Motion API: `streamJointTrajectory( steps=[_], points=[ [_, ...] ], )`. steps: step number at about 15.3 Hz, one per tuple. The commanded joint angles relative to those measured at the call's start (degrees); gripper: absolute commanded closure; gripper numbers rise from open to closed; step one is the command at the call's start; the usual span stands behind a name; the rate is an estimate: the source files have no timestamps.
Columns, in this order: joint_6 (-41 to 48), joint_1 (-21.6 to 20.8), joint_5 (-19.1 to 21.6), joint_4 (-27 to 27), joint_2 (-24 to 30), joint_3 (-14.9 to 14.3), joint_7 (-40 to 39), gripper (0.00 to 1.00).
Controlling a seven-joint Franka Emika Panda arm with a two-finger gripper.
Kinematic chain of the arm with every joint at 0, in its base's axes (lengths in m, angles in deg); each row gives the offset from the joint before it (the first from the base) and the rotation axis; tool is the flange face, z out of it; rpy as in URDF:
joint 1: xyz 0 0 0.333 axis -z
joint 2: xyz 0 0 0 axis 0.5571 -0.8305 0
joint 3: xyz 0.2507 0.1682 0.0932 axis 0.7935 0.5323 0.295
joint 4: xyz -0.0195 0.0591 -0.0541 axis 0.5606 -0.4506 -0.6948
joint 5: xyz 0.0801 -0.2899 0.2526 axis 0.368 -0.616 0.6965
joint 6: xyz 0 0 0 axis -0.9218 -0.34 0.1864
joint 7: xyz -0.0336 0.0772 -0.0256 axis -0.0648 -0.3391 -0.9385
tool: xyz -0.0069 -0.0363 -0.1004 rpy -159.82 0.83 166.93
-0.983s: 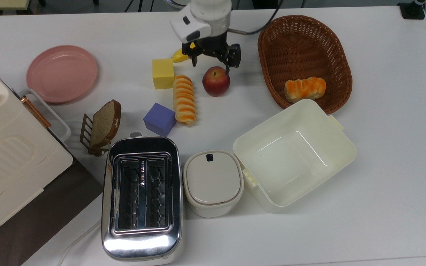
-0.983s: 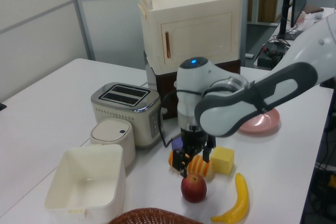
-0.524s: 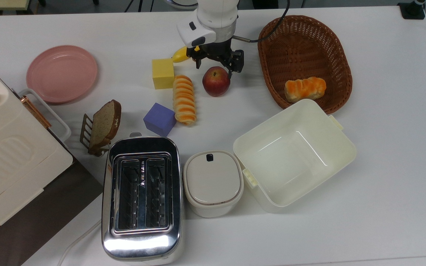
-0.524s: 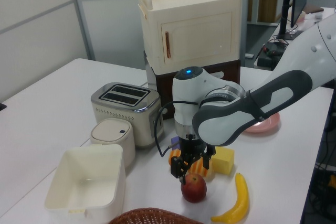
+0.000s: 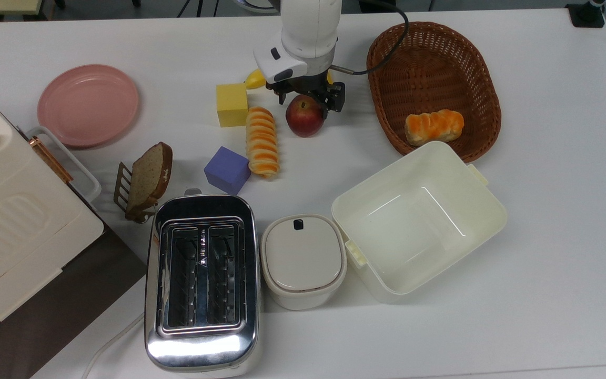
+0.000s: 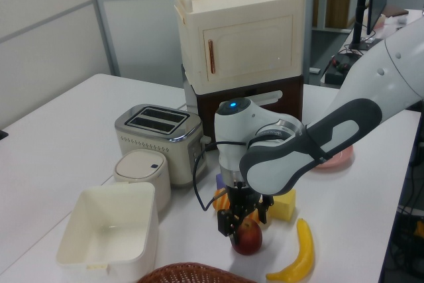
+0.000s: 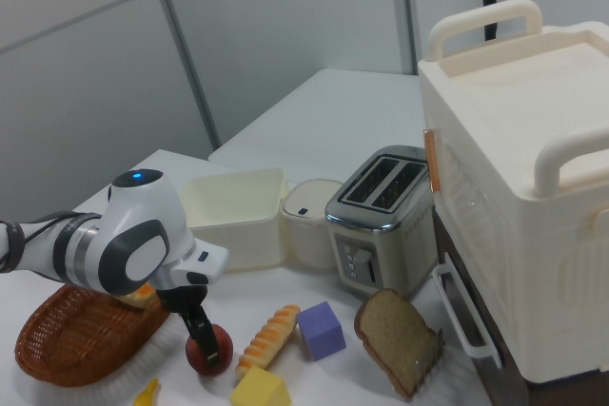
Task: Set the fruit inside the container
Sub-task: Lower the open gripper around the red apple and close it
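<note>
The fruit, a red apple (image 5: 304, 118) (image 6: 248, 238) (image 7: 209, 352), sits on the white table between a long bread roll and the wicker basket. My gripper (image 5: 308, 101) (image 6: 244, 221) (image 7: 201, 330) is low over it and open, one finger on each side of the apple's upper half. The arm hides the top of the apple in the top view. The container, a cream-white square tub (image 5: 413, 226) (image 6: 106, 236) (image 7: 233, 202), stands empty nearer the top view's bottom right, well apart from the apple.
A wicker basket (image 5: 429, 63) holding a bread roll (image 5: 434, 126) lies right of the apple in the top view. Close by are a banana (image 6: 297, 253), a yellow block (image 5: 232, 104), a long roll (image 5: 262, 141) and a purple cube (image 5: 226, 169). A toaster (image 5: 201, 279) and lidded pot (image 5: 303, 260) stand left of the tub in the top view.
The gripper has come down and shifted slightly toward the apple, so its open fingers now straddle the fruit. The apple and the tub have stayed in place.
</note>
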Motion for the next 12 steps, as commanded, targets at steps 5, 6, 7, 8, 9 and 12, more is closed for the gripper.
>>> streamJointTrajectory(
  steps=[5,6,7,8,9,12],
  points=[
    [-1.8,-0.7,-3.0,-0.8,-0.4,0.0,1.8,0.73],
    [-1.7,-0.7,-3.1,-0.8,-0.3,0.0,1.8,0.73],
    [-1.7,-0.7,-3.1,-0.6,-0.1,0.0,1.8,0.73],
    [-1.7,-0.7,-3.1,-0.2,0.2,-0.1,1.8,0.73],
    [-1.7,-0.7,-3.1,0.4,0.6,-0.1,1.7,0.73],
    [-1.2,0.4,-3.2,6.7,1.7,-0.1,1.4,0.73]
  ],
)
